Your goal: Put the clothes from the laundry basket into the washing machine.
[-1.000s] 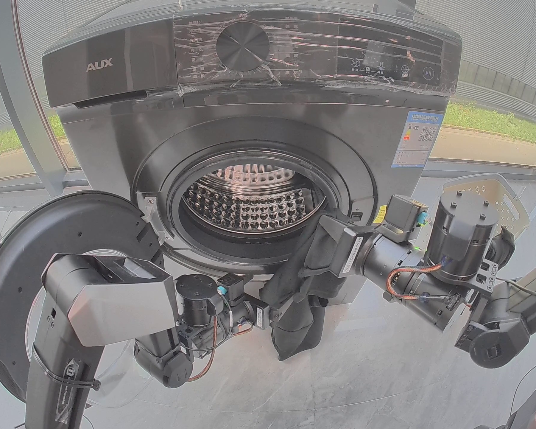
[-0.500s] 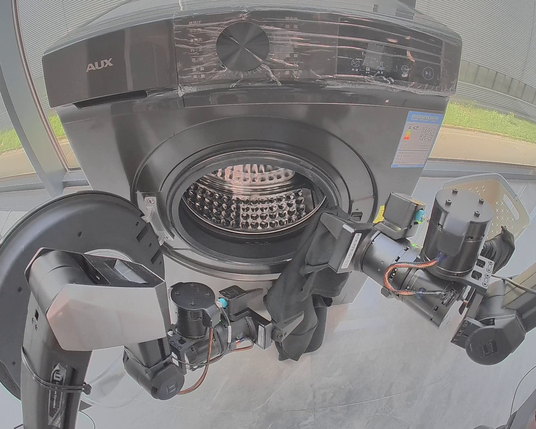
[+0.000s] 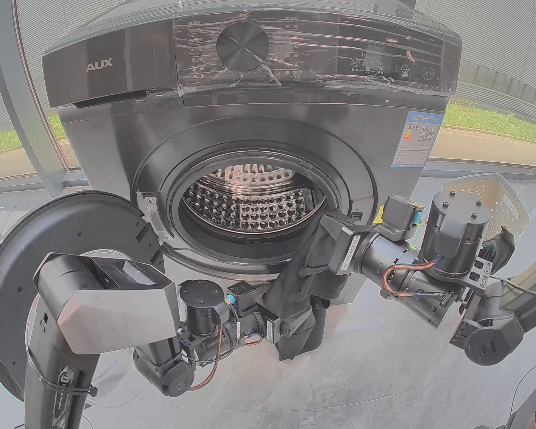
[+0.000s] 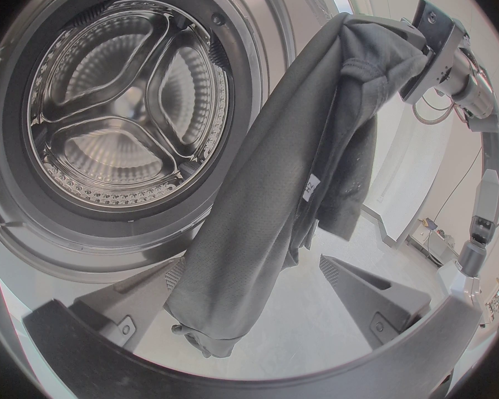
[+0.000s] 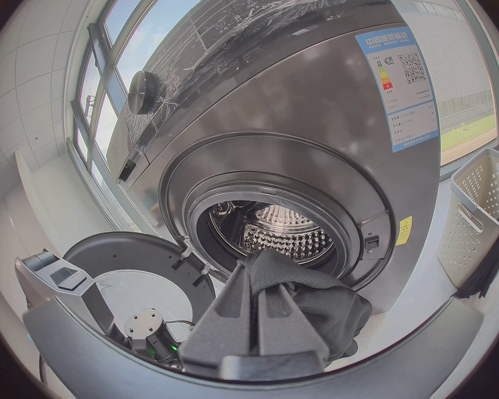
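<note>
Left gripper [image 4: 249, 267] now closer, wide around the hanging end of the dark garment [image 4: 294, 167] (top tight in right gripper [image 5: 255, 281])

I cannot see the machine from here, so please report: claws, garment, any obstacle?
Right claw shut on dark garment, by lower rim of drum. Left claw open, at its hanging end. Door open, no obstacle.

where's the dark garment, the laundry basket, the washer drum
dark garment [image 4: 271, 195], left wrist view, middle of the hanging cloth
laundry basket [image 5: 471, 211], right wrist view, its perforated side wall
washer drum [image 3: 250, 207], head view, its studded inner wall
</note>
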`<state>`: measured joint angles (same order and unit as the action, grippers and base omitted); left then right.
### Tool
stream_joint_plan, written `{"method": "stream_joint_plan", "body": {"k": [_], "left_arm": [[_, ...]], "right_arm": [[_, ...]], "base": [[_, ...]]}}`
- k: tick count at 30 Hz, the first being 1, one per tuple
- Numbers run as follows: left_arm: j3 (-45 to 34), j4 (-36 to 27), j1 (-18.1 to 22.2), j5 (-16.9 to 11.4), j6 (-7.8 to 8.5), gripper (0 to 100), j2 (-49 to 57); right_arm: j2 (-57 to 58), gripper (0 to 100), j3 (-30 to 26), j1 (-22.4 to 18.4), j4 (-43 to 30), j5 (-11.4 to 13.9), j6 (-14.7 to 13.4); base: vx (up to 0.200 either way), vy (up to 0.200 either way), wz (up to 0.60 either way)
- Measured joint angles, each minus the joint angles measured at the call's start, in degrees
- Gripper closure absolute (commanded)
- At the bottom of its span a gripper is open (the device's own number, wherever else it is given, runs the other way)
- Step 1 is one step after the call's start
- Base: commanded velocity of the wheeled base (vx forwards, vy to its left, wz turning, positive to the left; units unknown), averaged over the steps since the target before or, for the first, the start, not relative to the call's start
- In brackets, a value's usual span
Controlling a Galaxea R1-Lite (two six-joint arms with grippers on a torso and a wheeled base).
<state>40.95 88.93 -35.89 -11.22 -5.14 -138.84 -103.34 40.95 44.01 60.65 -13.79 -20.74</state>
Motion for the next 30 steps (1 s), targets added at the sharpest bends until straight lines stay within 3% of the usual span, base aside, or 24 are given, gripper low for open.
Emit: {"method": "stream_joint_plan", "body": {"k": [9, 10, 22, 30], "left_arm": [[3.9, -0.1, 0.5, 0.4, -0.05, 0, -3.6], [4.5, -0.1, 0.5, 0.5, -0.07, 100, -3.9], [8.0, -0.1, 0.8, 1.1, -0.24, 100, -6.0], [1.4, 0.0, 1.8, 0.7, -0.13, 100, -0.9]], "right_arm": [[0.0, 100, 0.0, 0.0, 0.0, 0.0, 0.0], [0.1, 100, 0.0, 0.0, 0.0, 0.0, 0.0], [0.3, 100, -0.5, -0.2, 0.1, -0.6, -0.1], [0.5, 100, -1.5, -2.1, -0.2, -0.5, -0.1]], "base": [[0.0, 0.0, 0.0], [0.0, 0.0, 0.0], [0.0, 0.0, 0.0], [0.0, 0.0, 0.0]]}}
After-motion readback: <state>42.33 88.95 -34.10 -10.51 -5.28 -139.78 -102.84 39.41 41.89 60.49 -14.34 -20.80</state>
